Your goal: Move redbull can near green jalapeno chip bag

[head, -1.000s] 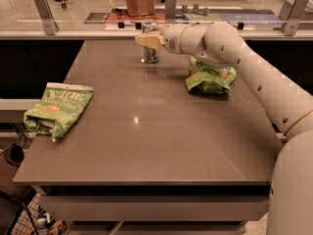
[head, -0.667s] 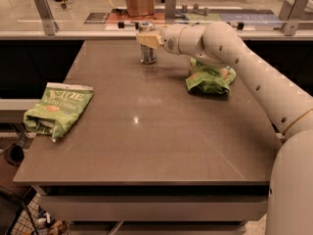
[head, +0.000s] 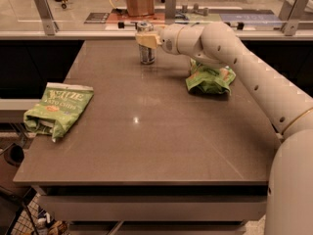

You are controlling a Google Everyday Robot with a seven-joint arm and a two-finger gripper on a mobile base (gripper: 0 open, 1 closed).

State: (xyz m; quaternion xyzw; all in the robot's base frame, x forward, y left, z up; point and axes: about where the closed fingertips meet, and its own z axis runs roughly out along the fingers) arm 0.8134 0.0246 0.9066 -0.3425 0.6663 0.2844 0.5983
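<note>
Far back, the hand (head: pixel 147 39) is at the redbull can (head: pixel 146 54).

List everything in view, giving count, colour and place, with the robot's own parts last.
table: one, grey-brown, centre.
redbull can: one, silver-grey, upright near the table's far edge.
green jalapeno chip bag: one, lime green, flat at the table's left edge.
second chip bag: one, green, crumpled, far right of the table.
arm: one, white, extends in from the right.
pincer: one, beige, at the redbull can's upper half.
</note>
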